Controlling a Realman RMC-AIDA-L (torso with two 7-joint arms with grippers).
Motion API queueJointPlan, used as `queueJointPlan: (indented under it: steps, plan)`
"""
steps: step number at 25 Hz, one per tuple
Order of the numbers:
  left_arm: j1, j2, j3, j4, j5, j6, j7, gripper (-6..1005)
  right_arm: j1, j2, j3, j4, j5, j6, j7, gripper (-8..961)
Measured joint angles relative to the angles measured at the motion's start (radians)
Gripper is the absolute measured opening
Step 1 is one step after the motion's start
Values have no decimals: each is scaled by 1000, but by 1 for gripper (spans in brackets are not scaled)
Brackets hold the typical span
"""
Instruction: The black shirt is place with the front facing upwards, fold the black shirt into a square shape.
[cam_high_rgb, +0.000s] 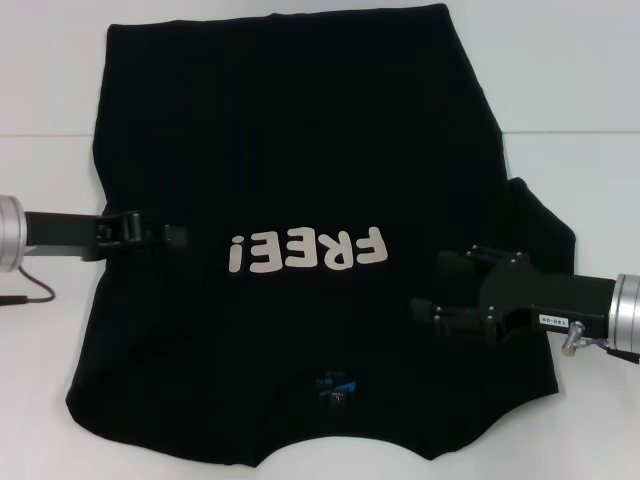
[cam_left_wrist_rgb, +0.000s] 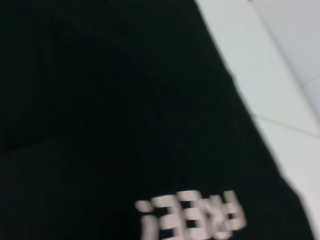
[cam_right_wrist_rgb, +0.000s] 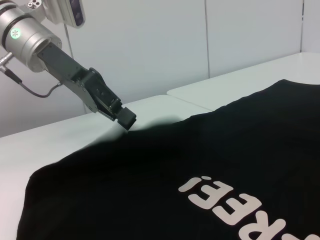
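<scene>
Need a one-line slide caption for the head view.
Both grippers, left and right, over the flat black shirt.

The head camera looks steeply down from above onto the shirt spread on the white table, with the collar nearest, so the FREE! letters read upside down. The left wrist camera sits very close over the shirt, showing the letters and a strip of table. The right wrist camera looks low across the shirt toward the left tool and a wall behind. All three views share the letters.
</scene>
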Motion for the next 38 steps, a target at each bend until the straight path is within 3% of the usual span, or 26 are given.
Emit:
queueJointPlan:
  steps: [2, 5, 8, 11, 13, 16, 19, 21, 24, 28, 38]
  plan:
    - [6, 4, -3, -36, -67, 19, 39, 99, 0, 0, 4, 0, 0, 0, 1, 865]
    - [18, 15, -22, -86, -171, 76, 137, 198, -3, 0, 17, 0, 1, 1, 26, 865]
    - [33, 23, -94, -160, -255, 159, 324, 296, -8, -5, 34, -10, 2, 3, 100, 865]
    - [66, 15, -152, -212, -291, 228, 568, 440, -11, -18, 67, -65, 0, 2, 258, 865]
    - [92, 4, -153, -216, -292, 266, 703, 536, -12, -36, 66, -125, -15, 5, 411, 865]
    - [131, -18, -151, -221, -292, 324, 891, 657, 5, -81, 56, -225, -94, 8, 724, 865]
    - [164, -31, -126, -227, -283, 358, 1023, 779, 51, -135, 41, -311, -270, -16, 1037, 864]
    - [180, -35, -104, -227, -282, 363, 1054, 814, 85, -151, 39, -371, -411, -30, 1223, 864]
    - [192, -34, -74, -227, -281, 361, 1068, 866, 134, -148, 40, -421, -617, -56, 1406, 864]
    - [200, -32, -55, -229, -281, 357, 1070, 935, 184, -130, 36, -386, -772, -48, 1464, 864]
    - [202, -31, -55, -228, -281, 355, 1072, 952, 234, -121, 32, -184, -798, 127, 1447, 865]
